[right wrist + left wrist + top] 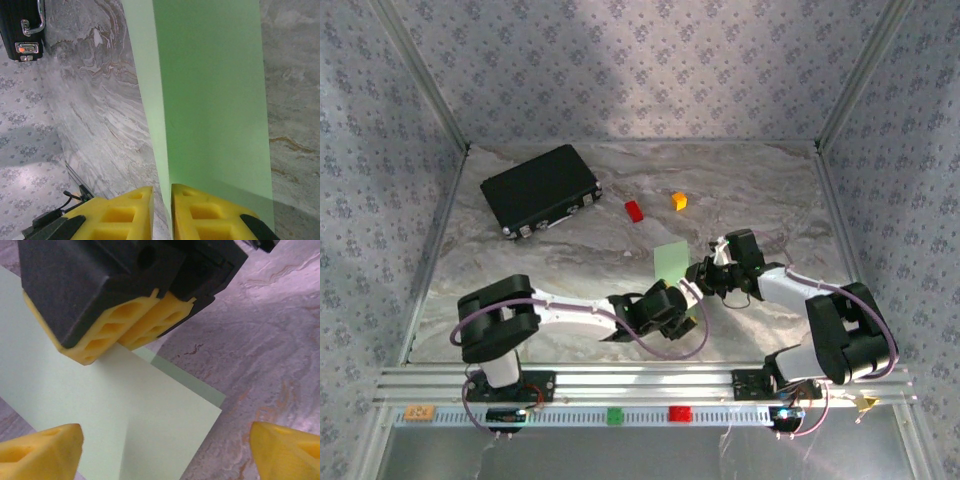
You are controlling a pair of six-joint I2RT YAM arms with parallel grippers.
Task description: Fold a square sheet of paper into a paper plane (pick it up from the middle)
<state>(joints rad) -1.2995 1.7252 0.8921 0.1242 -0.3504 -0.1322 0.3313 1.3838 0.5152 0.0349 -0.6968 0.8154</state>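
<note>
Marbled tabletop [750,185], seemingly floral walls [640,60], green sheet [670,262]

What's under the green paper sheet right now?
Beneath the square sheet of paper its own folded-under layer peeks out, with marbled table around it. The table directly underneath is covered.

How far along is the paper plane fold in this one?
Early. Done: the square sheet of paper shows two overlapping layers, so at least one fold looks made. At hand: the right gripper is slightly open around its edge, and the left gripper is open over it. Remaining: no pointed nose or wing folds show yet.
</note>
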